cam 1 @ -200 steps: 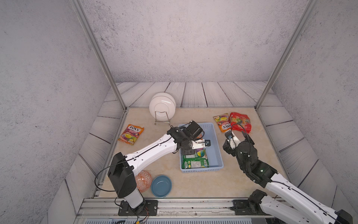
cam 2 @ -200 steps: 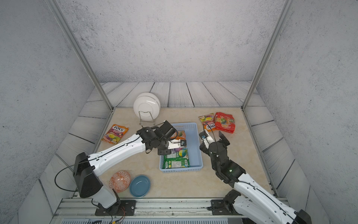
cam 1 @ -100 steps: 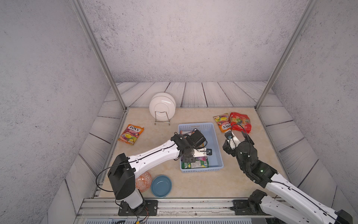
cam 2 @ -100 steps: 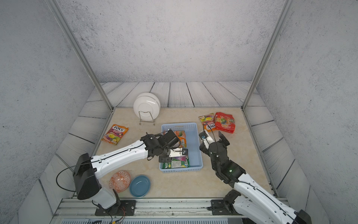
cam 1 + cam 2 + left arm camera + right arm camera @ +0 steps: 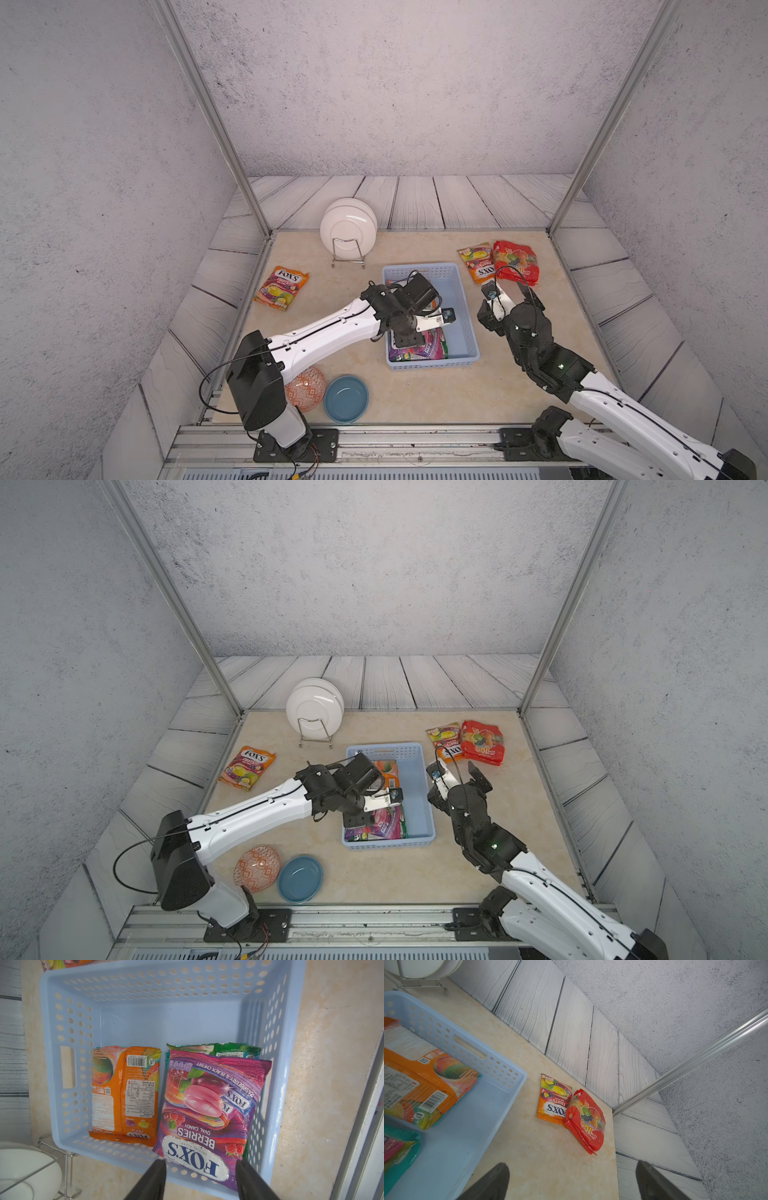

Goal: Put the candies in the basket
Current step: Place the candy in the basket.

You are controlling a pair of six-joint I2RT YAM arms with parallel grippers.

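The purple bag lies in the basket at the middle of the desk, under the left gripper, its jaws apart and empty. The right gripper, wide apart, faces the red bag near the far right corner. We judge it light, soft and slippery, so we would pinch its sealed edge on the smooth, open desk.

Rough grey plaster walls, pale wood-grain plank skirting, beige marbled tabletop, two aluminium corner posts

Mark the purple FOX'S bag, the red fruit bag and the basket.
purple FOX'S bag (image 5: 202, 1101): left wrist view, on its printed pink candy.
red fruit bag (image 5: 586, 1123): right wrist view, middle of its front.
basket (image 5: 145, 987): left wrist view, on a perforated wall.
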